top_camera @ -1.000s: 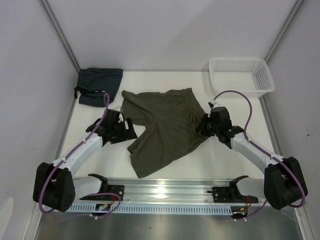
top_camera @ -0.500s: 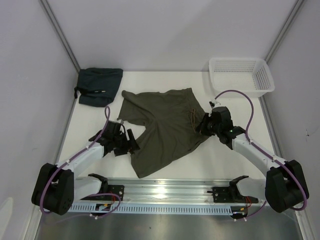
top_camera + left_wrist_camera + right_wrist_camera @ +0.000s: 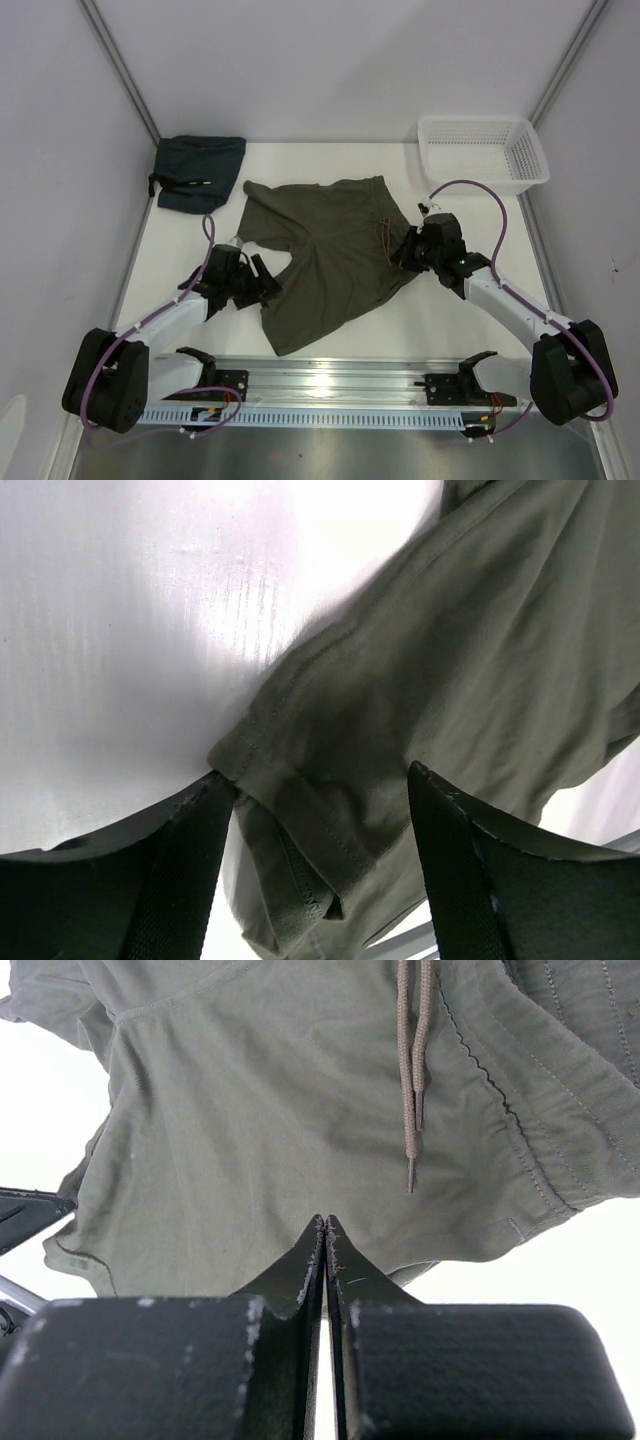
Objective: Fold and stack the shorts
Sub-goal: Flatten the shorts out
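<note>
Though open astride a hem of the shorts [image 3: 330,250], left gripper [image 3: 315,776]; right gripper [image 3: 324,1222] closed; basket [image 3: 478,119] apart.

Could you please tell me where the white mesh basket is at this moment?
In the top view, the white basket sits at the far right corner of the table, beyond the right claw and apart from the olive shorts.

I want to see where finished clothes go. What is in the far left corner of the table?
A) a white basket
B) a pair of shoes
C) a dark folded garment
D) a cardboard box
C: the dark folded garment lies in the far left corner. The white basket stands in the far right corner, and the olive-green shorts lie spread out in the middle.
</note>
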`<state>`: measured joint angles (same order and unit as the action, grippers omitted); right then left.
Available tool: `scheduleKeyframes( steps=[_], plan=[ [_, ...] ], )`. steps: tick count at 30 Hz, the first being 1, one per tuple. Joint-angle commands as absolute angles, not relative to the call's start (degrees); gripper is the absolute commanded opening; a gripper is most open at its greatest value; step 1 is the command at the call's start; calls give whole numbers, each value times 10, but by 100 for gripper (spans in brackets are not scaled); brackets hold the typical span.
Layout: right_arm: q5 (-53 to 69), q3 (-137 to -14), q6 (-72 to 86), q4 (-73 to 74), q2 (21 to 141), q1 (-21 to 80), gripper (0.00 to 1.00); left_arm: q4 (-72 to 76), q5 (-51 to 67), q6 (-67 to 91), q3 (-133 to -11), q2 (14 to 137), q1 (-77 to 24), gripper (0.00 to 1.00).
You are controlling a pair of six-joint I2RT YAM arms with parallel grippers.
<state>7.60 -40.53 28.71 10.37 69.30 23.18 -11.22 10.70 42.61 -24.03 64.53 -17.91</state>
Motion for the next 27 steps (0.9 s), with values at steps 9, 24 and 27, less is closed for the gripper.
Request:
scheduleKeyframes(
  steps=[9,24,27],
  plan=[
    [90,-404,291,82,681,235,3,-86,67,451,-207,618,-141,61],
    [95,-412,294,91,668,241,3,-31,53,463,-183,645,-129,25],
    [93,-415,293,98,663,241,3,-25,46,461,-185,653,-129,11]
  ],
)
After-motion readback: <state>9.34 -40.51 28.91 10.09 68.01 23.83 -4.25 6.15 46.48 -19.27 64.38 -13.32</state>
